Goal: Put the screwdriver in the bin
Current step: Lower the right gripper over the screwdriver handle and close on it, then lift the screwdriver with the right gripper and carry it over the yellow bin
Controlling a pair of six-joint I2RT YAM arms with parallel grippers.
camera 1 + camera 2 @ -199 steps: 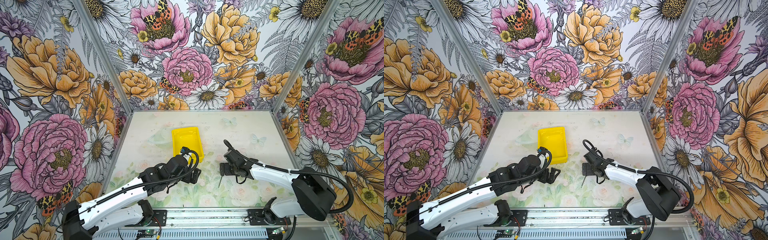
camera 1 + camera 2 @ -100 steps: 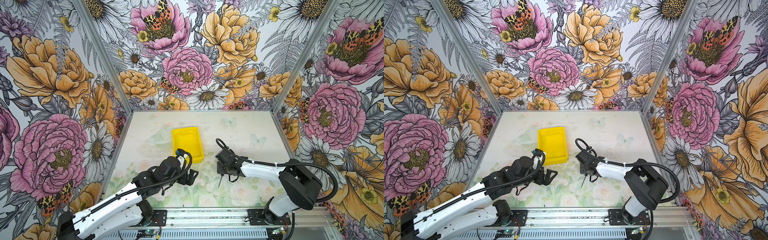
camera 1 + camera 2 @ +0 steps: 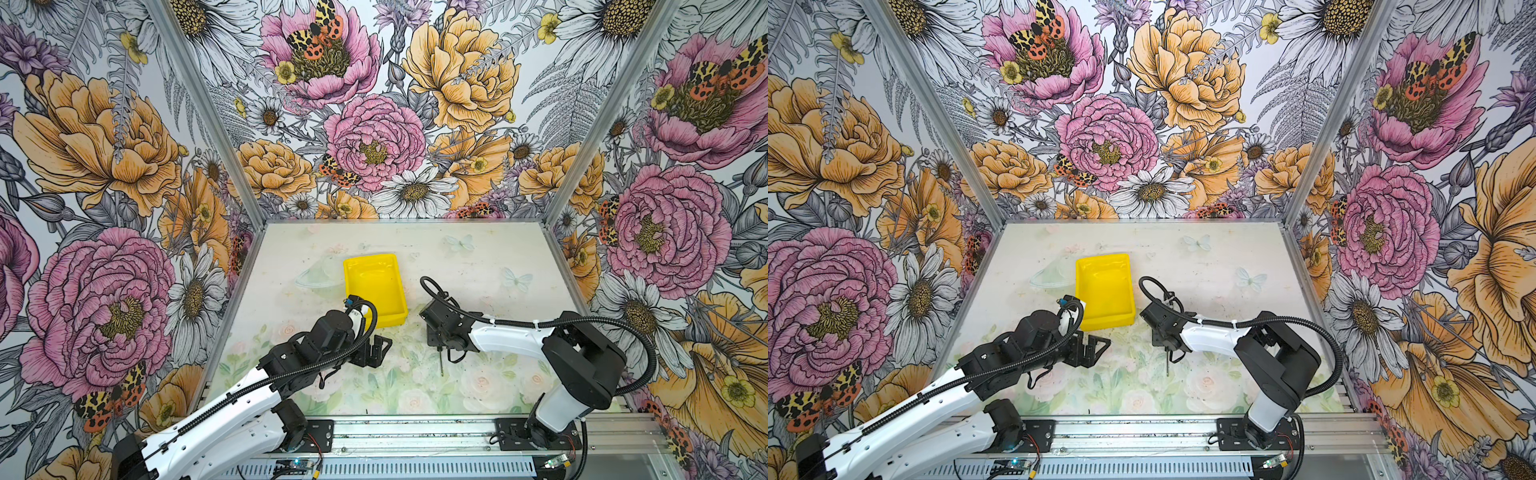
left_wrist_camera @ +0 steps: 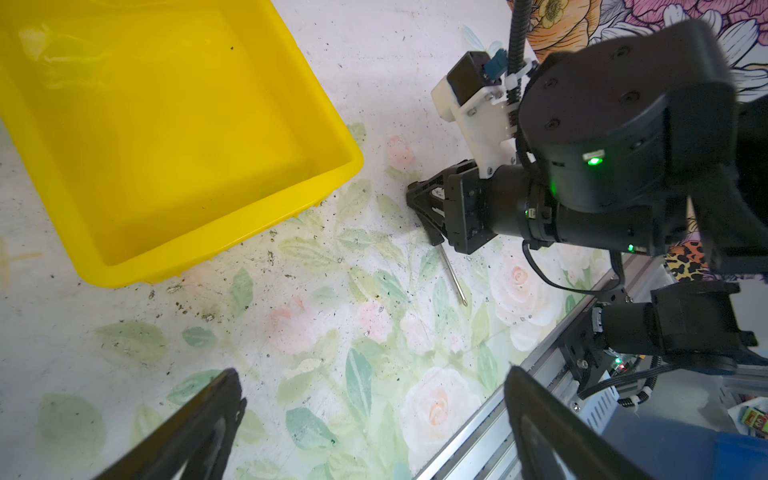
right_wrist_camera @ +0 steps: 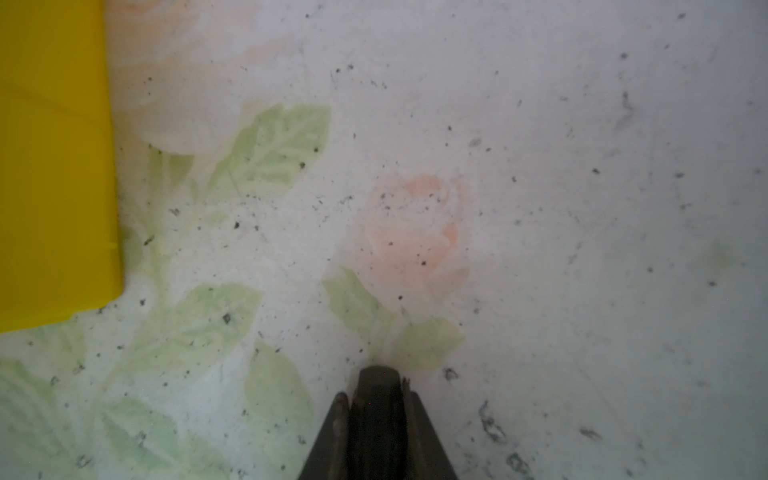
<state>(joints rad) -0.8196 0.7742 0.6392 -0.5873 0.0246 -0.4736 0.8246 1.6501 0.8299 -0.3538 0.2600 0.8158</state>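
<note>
On the flower-printed tabletop [image 3: 478, 257], right of the middle, the right gripper [image 3: 436, 341] is clenched on the black handle of the screwdriver [image 3: 440, 365]. Only the thin silver shaft shows beyond the gripper, pointing toward the front rail [image 3: 415, 432]. Both top views show this arrangement (right gripper [image 3: 1163, 341], screwdriver [image 3: 1167, 366]).

From the left wrist camera, the right gripper [image 4: 426, 212] reaches low over the mat and the screwdriver [image 4: 454, 276] runs out beneath it. Whether the tip touches the surface cannot be told. From the right wrist camera, the dark handle end of the screwdriver [image 5: 377, 390] sits pinched between the two closed fingers [image 5: 332, 436].

The screwdriver is outside the bin [image 3: 370, 257], near its front right corner but apart from it. The yellow bin [image 3: 1102, 257] sits left of centre, its wall visible in both wrist views [image 4: 349, 160] [image 5: 54, 166].

The left gripper [image 3: 376, 351] stands released, fingers spread wide, just in front of the bin's near edge [image 3: 1096, 349] [image 4: 371, 374].
</note>
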